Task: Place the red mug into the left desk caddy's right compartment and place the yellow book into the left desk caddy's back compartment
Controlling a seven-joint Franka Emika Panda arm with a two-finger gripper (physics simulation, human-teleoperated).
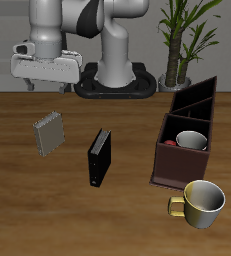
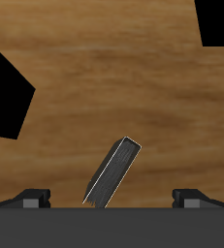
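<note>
Now the red mug (image 1: 190,140) sits in the left desk caddy (image 1: 183,132), so I want the yellow book (image 1: 50,133). It stands on the table right under my gripper (image 1: 45,72), tilted, not square to my wide-open jaws.

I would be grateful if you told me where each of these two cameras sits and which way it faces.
Exterior view: high before the table, facing the arm; gripper, red mug in the left desk caddy, black book, yellow mug.
Wrist view: on the gripper, looking down at the table; fingertips show, wide apart.
Shared: the yellow book.
</note>
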